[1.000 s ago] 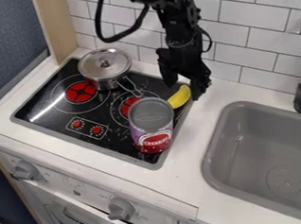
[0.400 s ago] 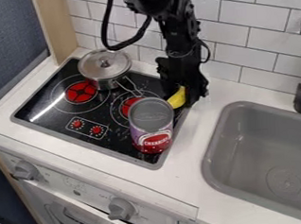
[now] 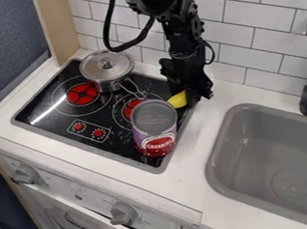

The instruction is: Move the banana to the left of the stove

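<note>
1. Camera view: leaning down-left from the gripper [image 3: 190, 95], the banana [image 3: 178, 99] sits against it at the stove's [image 3: 119, 147] right rear; far end hidden, long axis probably lower-left to upper-right.
2. Can't tell whether it's gripped.
3. Pot [image 3: 103, 85] left of it, lid [image 3: 119, 65] on, contents hidden. Upright can [image 3: 155, 131] just in front.

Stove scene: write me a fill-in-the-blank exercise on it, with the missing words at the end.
The pincer partly hides the banana, whose colour is ____. The silver pot is covered by a ____. In the camera view, the sink lies to the ____ of the stove. The banana is nearer to the can than to the silver ____.

Missing words: yellow; lid; right; pot.
</note>
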{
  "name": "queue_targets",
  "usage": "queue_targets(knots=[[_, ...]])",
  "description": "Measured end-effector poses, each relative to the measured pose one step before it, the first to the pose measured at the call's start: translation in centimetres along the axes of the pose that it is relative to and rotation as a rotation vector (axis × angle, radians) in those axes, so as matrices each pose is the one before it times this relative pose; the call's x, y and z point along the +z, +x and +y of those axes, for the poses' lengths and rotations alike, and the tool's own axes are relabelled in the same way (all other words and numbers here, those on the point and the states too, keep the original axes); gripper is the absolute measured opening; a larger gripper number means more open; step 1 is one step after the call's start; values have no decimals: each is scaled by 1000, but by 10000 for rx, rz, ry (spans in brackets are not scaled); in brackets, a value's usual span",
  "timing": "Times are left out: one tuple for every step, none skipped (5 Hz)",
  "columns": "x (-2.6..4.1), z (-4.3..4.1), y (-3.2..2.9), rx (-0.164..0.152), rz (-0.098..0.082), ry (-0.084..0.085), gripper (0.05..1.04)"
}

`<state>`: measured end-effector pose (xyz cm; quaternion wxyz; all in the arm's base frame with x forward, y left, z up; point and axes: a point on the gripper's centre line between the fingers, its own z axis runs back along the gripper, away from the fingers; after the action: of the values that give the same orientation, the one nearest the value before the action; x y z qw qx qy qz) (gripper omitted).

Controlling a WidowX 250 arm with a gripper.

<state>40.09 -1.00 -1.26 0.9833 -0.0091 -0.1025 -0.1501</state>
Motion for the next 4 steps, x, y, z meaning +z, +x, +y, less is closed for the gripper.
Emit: queue_targets(knots=[[355, -499, 110, 51, -96, -259, 403], [2111, -92, 1106, 5, -570, 7, 403], [3080, 78, 123, 146, -632, 67, 403], [3343, 2694, -1620, 797, -424, 571, 403]])
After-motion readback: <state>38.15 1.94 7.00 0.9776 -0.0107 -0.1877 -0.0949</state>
